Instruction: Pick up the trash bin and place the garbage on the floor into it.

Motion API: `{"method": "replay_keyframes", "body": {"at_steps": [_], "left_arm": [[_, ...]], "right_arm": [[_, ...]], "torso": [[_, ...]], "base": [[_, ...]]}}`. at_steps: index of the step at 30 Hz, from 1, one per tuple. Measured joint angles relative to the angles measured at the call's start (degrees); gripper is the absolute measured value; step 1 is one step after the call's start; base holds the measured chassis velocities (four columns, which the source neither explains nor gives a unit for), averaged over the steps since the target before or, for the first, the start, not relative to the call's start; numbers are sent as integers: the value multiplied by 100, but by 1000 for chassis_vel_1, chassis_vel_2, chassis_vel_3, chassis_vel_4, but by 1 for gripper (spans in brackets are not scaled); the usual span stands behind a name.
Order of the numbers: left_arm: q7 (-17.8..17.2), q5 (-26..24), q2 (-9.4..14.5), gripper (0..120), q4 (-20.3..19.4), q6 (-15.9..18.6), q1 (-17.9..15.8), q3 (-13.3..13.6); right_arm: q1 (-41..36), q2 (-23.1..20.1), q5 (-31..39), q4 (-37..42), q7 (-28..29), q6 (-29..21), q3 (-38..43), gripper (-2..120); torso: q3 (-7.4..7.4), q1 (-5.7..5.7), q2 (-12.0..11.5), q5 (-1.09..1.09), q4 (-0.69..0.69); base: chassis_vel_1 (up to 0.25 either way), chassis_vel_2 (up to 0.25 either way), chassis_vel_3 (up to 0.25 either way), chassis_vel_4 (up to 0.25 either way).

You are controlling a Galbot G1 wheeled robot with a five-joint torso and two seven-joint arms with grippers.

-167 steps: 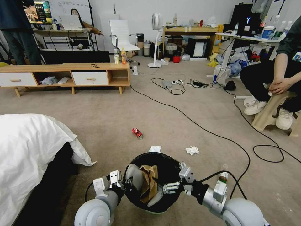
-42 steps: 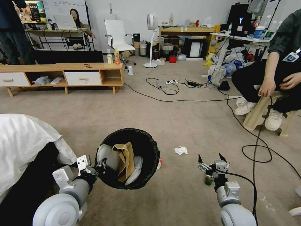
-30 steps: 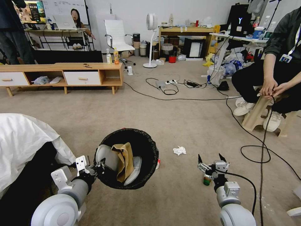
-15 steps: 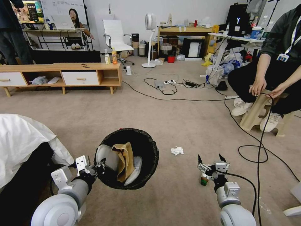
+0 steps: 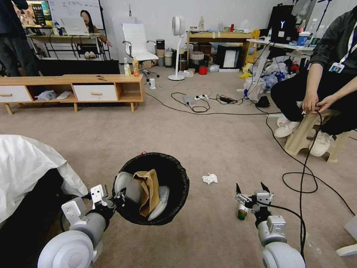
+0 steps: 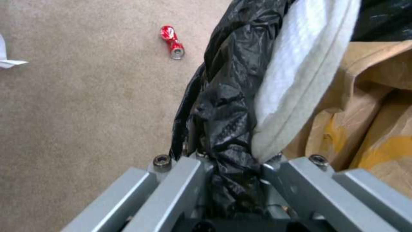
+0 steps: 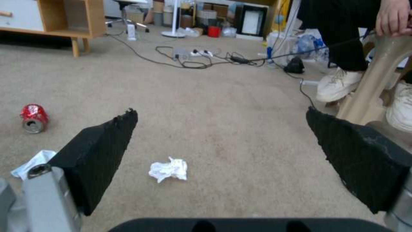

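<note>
floor [image 5: 208,149]: beige short-pile carpet. black cables [image 5: 290,156] cross it at right, one coiled in loop. crumpled white tissue [image 5: 210,178] lies mid-floor. crushed red soda can [image 7: 33,118] lies on its side, apart from tissue. small green-capped bottle [image 5: 241,212] lies on carpet, nearer than tissue. flat white scrap [image 7: 32,162] near can.

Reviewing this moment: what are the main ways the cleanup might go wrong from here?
The left gripper pinches the trash bin only at its bag-lined rim; the liner may slip and the bin tip. The open right gripper hangs over a small bottle near a black cable that could snag. The crumpled tissue is soft and easy to miss.
</note>
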Motion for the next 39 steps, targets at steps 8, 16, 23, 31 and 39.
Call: {"method": "replay_keyframes", "body": {"at_steps": [8, 16, 23, 31, 39], "left_arm": [[-4, 1, -2, 5, -32, 2, 36, -26], [-8, 8, -14, 5, -34, 2, 15, -2], [-10, 15, -14, 5, -34, 2, 9, -8], [-10, 13, -11, 5, -37, 2, 30, -42], [-10, 12, -20, 5, -36, 2, 15, -22]], "right_arm": [[26, 32, -81, 26, 8, -26, -38, 100], [22, 34, -91, -7, 6, 89, -24, 100], [35, 52, -121, -55, -12, 168, -26, 100], [55, 77, -132, -86, -15, 188, -46, 100], [47, 72, -155, -91, 82, 121, -29, 100]], "torso": [[0, 0, 0, 0, 1], [-1, -1, 0, 0, 0], [1, 1, 0, -1, -1], [0, 0, 0, 0, 1], [0, 0, 0, 0, 0]], "base": [[0, 0, 0, 0], [-55, 43, 55, -40], [-179, 155, 166, -159], [-45, 57, 53, -53], [24, -10, -20, 7]]}}
